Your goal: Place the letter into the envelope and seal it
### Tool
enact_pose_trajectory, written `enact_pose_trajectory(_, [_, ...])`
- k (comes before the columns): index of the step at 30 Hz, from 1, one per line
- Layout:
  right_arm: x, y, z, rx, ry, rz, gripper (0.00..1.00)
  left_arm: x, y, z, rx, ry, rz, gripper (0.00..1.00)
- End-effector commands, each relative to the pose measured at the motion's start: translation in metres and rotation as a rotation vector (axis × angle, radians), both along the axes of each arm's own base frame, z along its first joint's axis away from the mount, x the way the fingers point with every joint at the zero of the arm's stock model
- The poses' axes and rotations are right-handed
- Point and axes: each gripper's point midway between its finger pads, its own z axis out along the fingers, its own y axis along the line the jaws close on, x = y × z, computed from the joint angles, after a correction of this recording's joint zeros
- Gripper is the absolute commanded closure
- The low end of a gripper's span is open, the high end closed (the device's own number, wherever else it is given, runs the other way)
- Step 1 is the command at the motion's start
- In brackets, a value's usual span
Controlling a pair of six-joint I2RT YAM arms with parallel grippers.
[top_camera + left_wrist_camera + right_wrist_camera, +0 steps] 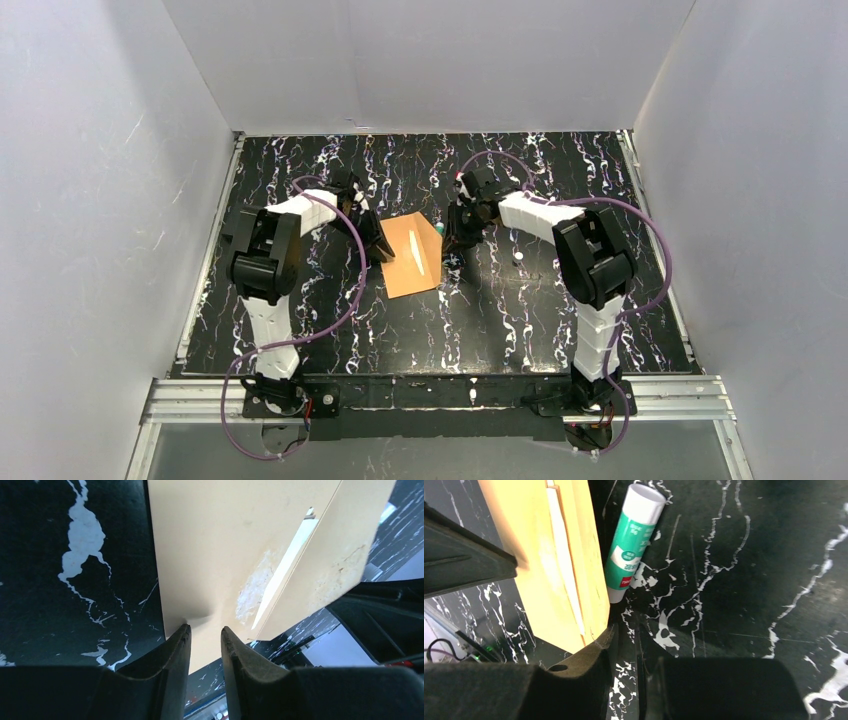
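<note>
Kraft-paper envelope (412, 256), flat and orange-brown, on white-veined black marble table (520, 310)

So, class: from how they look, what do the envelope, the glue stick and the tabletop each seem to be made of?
Envelope: matte orange-brown kraft paper, probably; flat, with thin layered edges and scuffed pale patches.
Glue stick: a smooth, slightly glossy tube, likely plastic, with a white cap and a green printed label.
Tabletop: black with white veins, marble-patterned; whether it is stone or a printed laminate cannot be told.

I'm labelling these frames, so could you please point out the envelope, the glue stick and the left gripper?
envelope (410, 262): top view, middle of its orange-brown face.
glue stick (630, 545): right wrist view, green label.
left gripper (205, 635): left wrist view, between its fingertips at the envelope's edge.
</note>
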Motion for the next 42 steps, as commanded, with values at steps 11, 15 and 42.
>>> enact_pose_trajectory(11, [-0.003, 0.046, 0.038, 0.215, -0.023, 0.142, 0.74, -0.018, 0.010, -0.023, 0.119, 0.120, 0.022, 0.73])
enact_pose_trajectory(15, [-0.007, 0.060, 0.035, 0.238, -0.011, 0.182, 0.74, -0.017, 0.009, -0.024, 0.119, 0.123, 0.022, 0.74])
enact_pose_trajectory(42, [-0.003, 0.100, -0.016, 0.248, 0.073, 0.155, 0.77, -0.017, 0.005, -0.030, 0.099, 0.137, -0.002, 0.79])
